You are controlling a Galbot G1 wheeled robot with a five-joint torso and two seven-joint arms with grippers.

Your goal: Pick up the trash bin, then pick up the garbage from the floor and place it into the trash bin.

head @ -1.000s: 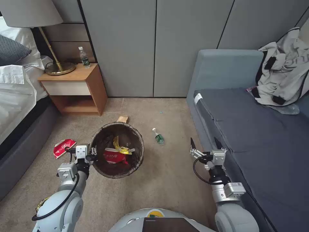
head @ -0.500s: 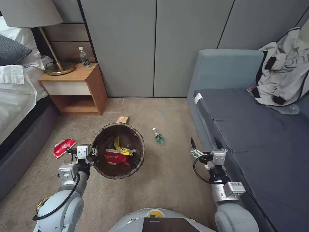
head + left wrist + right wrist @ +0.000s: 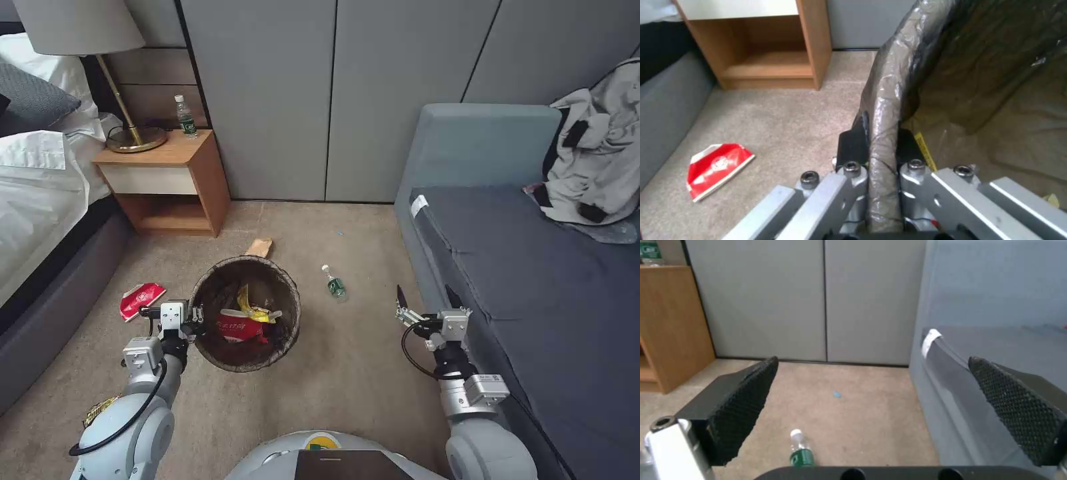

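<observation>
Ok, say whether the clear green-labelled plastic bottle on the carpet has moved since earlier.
No. The clear green-labelled bottle keeps its spacing from the grey fabric sofa; the camera shifted instead.

- The head view looks steeply down on the beige carpet point(image 3: 347, 373).
- The left wrist view sits hard against the bag-lined round dark brown bin's rim point(image 3: 882, 133).
- The right wrist view faces low towards the grey wall panels, sharing the clear green-labelled bottle point(image 3: 801, 453) point(image 3: 335, 285) with the head view.

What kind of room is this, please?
Probably a bedroom or hotel room: a bed with white linen, a wooden nightstand carrying a lamp, and a grey sofa on carpet.
</observation>
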